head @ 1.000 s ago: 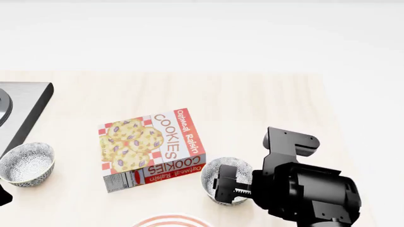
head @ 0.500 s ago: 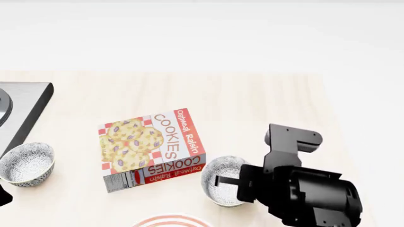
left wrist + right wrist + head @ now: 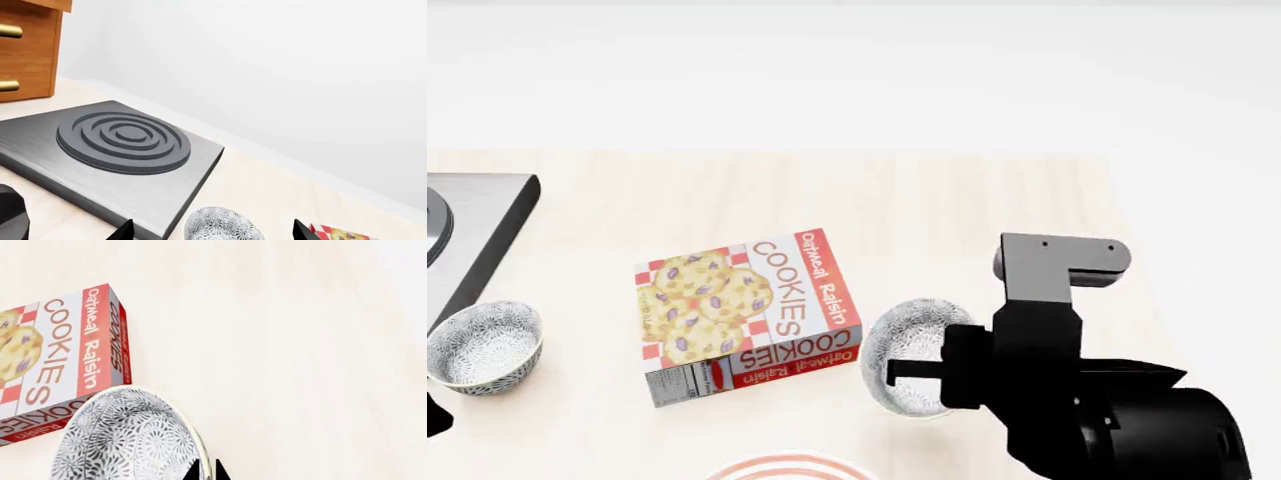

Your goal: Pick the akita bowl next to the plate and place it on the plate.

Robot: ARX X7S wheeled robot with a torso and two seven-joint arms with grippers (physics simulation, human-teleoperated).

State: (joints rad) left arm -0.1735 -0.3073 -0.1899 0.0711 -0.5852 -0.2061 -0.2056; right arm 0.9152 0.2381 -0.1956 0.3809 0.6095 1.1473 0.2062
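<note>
the table [image 3: 961, 200] is unchanged, the cookie box [image 3: 747, 315] hasn't shifted, and the other patterned bowl [image 3: 481, 347] at far left sits where it was 1 s ago. what changed: the right arm w/ its gripper [image 3: 914, 375] has come up and rolled, so the wrist block now stands upright in the head view. the bowl [image 3: 910, 355] came w/ it: before it sat flat showing its inside, now it's higher w/ the inside still facing the camera. so i'd say it's off the table and the pick is done. carry to the plate [image 3: 790, 468] is next; only the plate's rim shows at the bottom edge, near the bowl, nothing on what shows.

right claw: clenched on the bowl's rim, tips pinching the edge in the right wrist view [image 3: 203, 471].

left gripper [image 3: 210, 231]: only 2 dark tips show, spread wide, released, hovering near the other bowl beside the stove plate [image 3: 120, 142].
</note>
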